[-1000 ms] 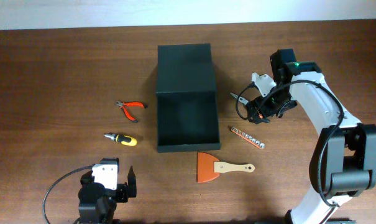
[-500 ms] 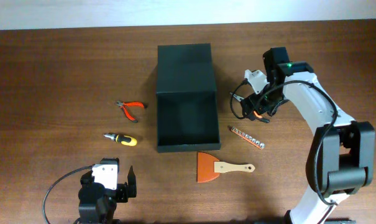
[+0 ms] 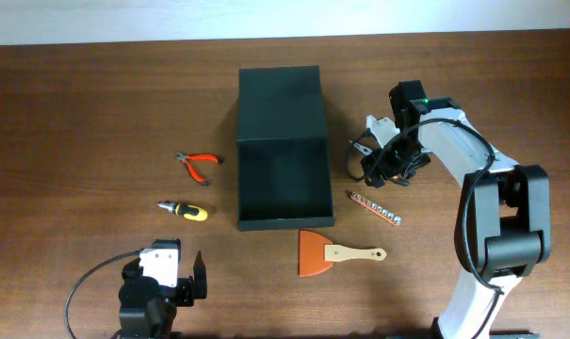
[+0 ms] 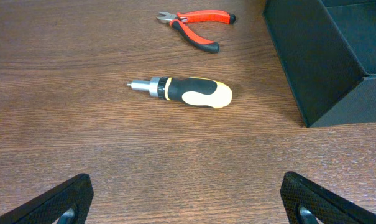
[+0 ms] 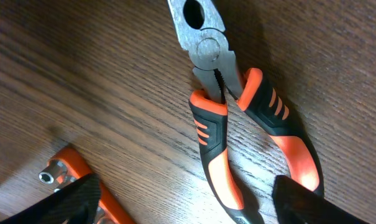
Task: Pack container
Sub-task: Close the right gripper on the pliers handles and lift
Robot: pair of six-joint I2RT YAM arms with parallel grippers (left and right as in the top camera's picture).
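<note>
Nothing packed yet: the dark green container (image 3: 283, 151) sat open and empty mid-tabletop, with every tool outside it. The right arm (image 3: 454, 146) hovered over the orange pliers (image 5: 212, 130), jaws apart either side of the handles. The left arm (image 3: 157, 282) sat at the near edge, jaws wide apart.

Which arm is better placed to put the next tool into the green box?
Right. The right gripper hangs open directly over the orange-and-black pliers, just beside the container. The left gripper sits back at the table's near edge, short of the screwdriver.
</note>
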